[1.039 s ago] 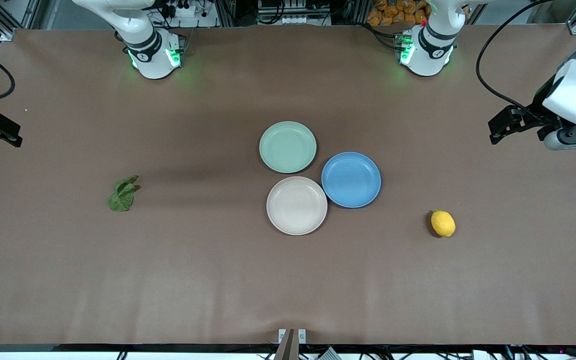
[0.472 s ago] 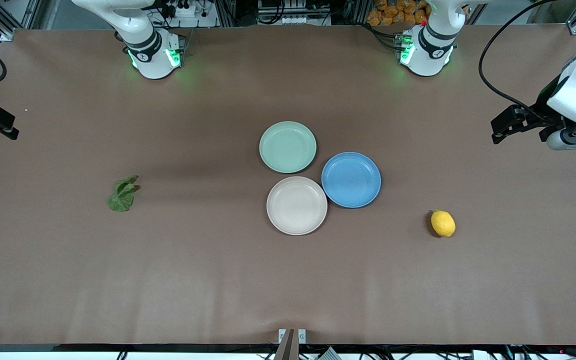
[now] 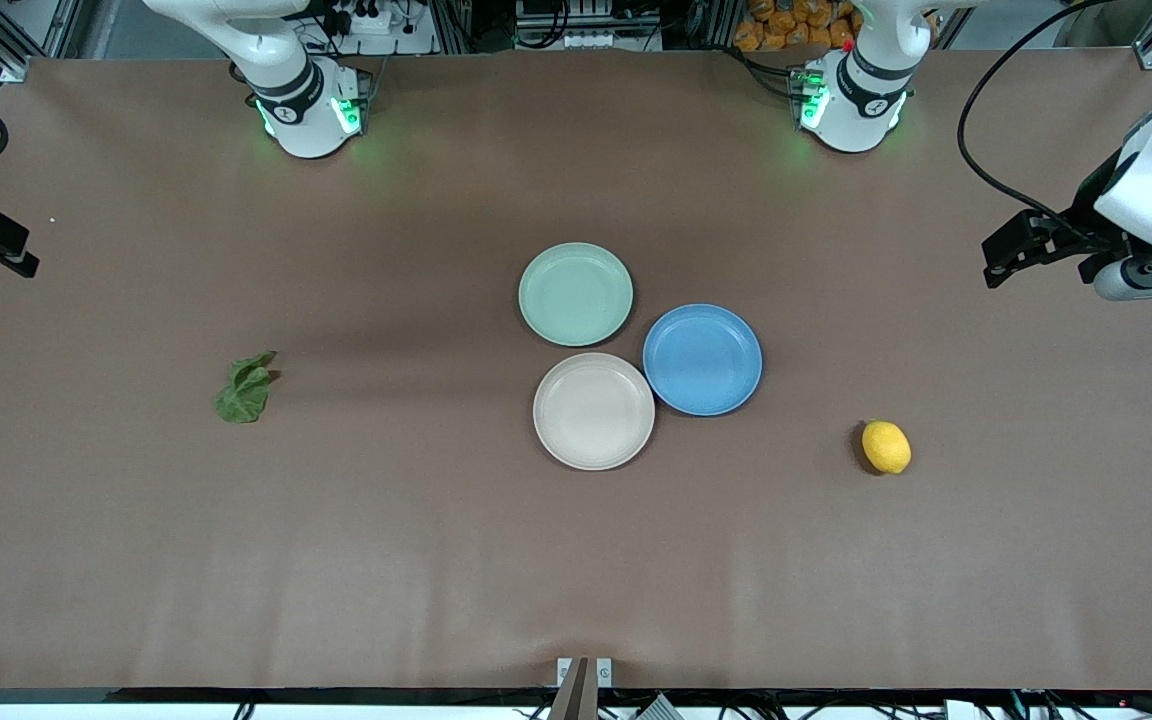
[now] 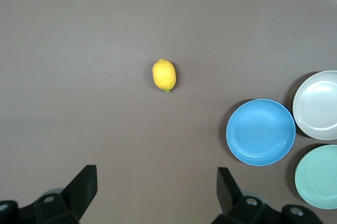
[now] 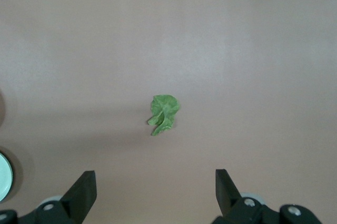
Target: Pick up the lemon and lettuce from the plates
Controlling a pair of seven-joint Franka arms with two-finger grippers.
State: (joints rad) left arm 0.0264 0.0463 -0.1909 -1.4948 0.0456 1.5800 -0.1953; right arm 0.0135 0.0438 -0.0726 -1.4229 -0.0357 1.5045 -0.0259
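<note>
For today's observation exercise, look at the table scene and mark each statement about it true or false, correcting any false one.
1. The lemon lies on the blue plate. False: it lies on the bare table, toward the left arm's end.
2. All three plates hold nothing. True: the mint plate, beige plate and blue plate are bare.
3. The lettuce lies on the table toward the right arm's end. True.
4. The left gripper is shut on the lemon. False: its fingers are open, up over the table.
5. The right gripper holds the lettuce. False: it is open, high over the table with the lettuce below.
</note>
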